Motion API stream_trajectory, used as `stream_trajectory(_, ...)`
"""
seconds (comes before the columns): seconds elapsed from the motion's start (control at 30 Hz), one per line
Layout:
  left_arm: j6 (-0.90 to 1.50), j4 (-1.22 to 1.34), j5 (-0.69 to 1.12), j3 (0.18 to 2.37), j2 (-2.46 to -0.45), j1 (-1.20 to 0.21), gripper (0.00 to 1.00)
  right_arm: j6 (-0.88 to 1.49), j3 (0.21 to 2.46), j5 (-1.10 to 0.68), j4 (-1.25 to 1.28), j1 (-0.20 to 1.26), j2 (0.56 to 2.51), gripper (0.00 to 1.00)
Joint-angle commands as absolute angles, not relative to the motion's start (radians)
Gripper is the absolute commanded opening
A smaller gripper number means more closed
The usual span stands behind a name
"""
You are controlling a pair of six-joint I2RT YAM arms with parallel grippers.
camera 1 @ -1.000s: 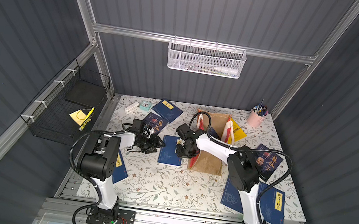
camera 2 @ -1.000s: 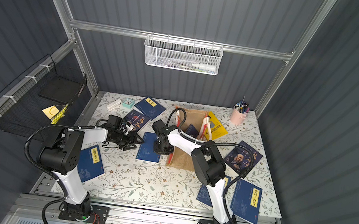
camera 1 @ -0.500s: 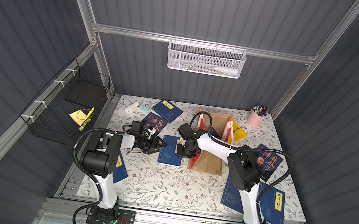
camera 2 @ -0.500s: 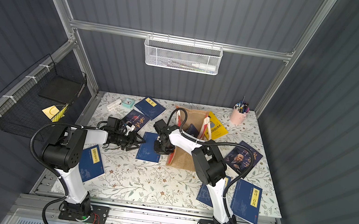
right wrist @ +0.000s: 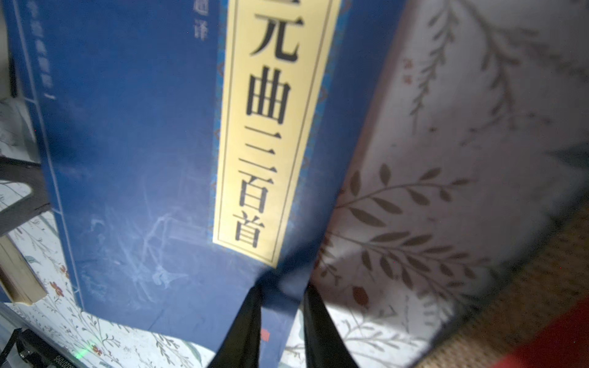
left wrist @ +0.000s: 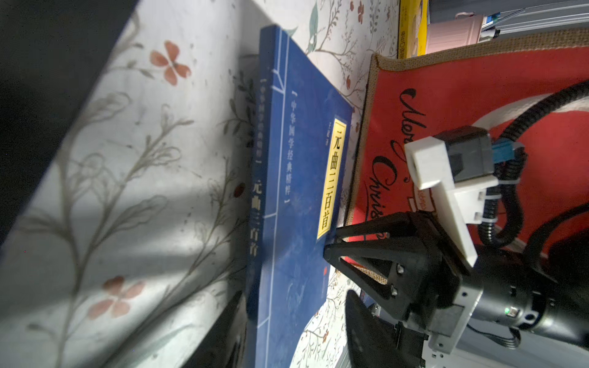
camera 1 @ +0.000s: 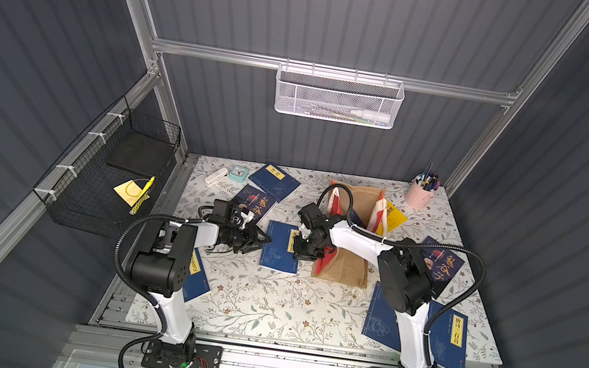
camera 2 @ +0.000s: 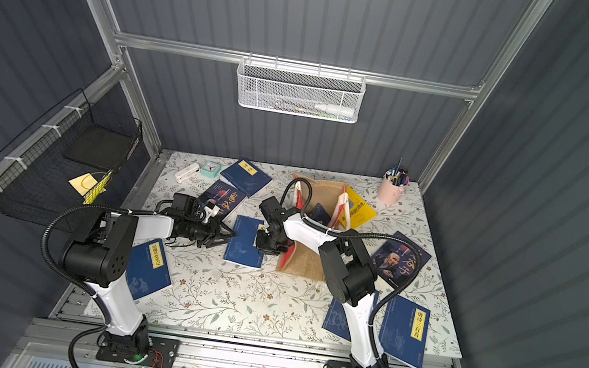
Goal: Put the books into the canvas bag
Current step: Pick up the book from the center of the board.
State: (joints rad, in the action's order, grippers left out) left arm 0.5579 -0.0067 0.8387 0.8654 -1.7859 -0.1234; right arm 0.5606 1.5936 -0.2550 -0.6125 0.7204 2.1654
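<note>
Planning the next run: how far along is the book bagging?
Done: one book visible inside the bag. In hand: right end effector pinches the blue book beside the bag; left end effector open at its spine. Left: seven more books on the table.

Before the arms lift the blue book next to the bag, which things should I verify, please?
1. Right gripper shut on the navy book's edge: ok.
2. Left gripper gripping its spine side: not ok, jaws apart.
3. Canvas bag upright, mouth open: ok.
4. Room left in the bag: cannot tell; a stowed book shows inside.
</note>
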Motion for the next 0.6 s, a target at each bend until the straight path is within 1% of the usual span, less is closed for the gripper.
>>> stream_trajectory(0.0,0.566,-0.018,0.933,0.846,-1.766,-0.149,0.48,0.58,1.557,-0.372,-0.584,0.741,2.201,0.26)
stream_trajectory(0.17,0.56,-0.011,0.903,0.839,-1.776,-0.155,0.48,0.578,1.556,-0.38,-0.583,0.742,2.198,0.26)
stream_trajectory(0.37,0.62,0.059,0.854,0.803,-1.832,-0.156,0.48,0.57,1.551,-0.379,-0.586,0.742,2.192,0.26)
stream_trajectory(0.47,0.635,0.094,0.831,0.781,-1.821,-0.158,0.51,0.562,1.549,-0.367,-0.591,0.743,2.19,0.26)
stream_trajectory(0.57,0.666,0.138,0.84,0.771,-1.827,-0.163,0.56,0.554,1.551,-0.367,-0.592,0.741,2.201,0.25)
